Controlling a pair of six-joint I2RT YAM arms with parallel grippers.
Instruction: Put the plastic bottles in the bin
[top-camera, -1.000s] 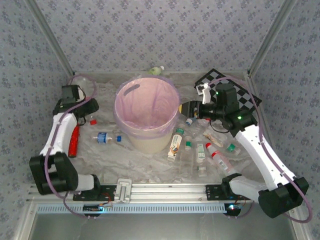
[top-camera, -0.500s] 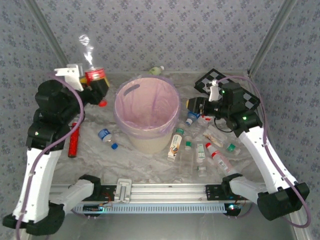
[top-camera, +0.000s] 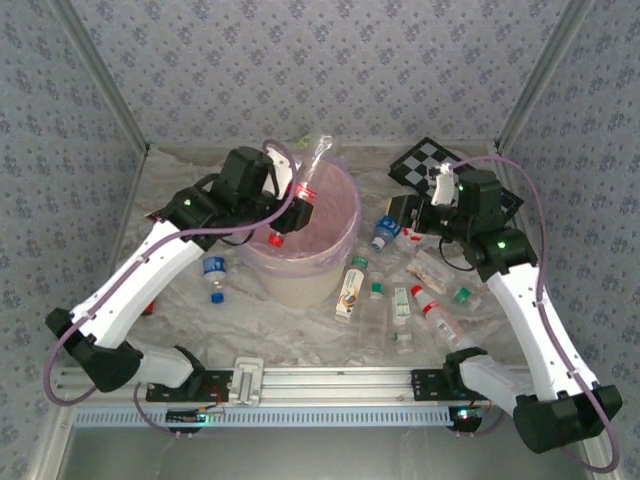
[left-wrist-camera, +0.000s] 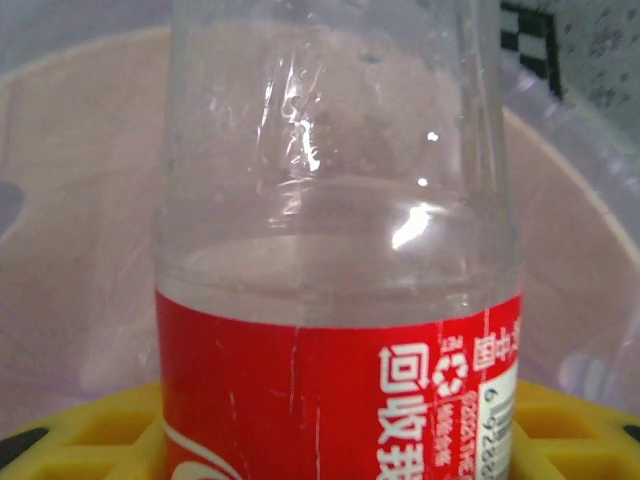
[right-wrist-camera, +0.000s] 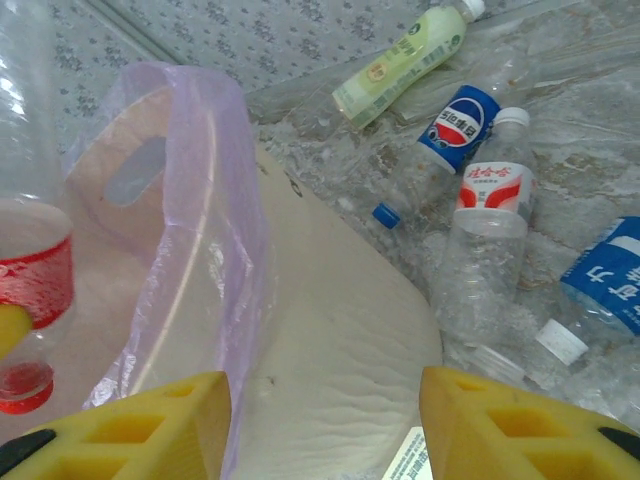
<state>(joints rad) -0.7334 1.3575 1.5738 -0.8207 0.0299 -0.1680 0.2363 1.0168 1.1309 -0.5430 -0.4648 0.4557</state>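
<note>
Swinging across from the far left, your left pincer (top-camera: 293, 212) now hangs over the bin (top-camera: 300, 285), clamped on the red-labelled bottle (top-camera: 312, 170); release looks next; your right pincer (right-wrist-camera: 325, 425) stands apart, empty, beside the bin, above loose bottles (top-camera: 400, 303) lying on the tabletop (top-camera: 300, 335).
</note>
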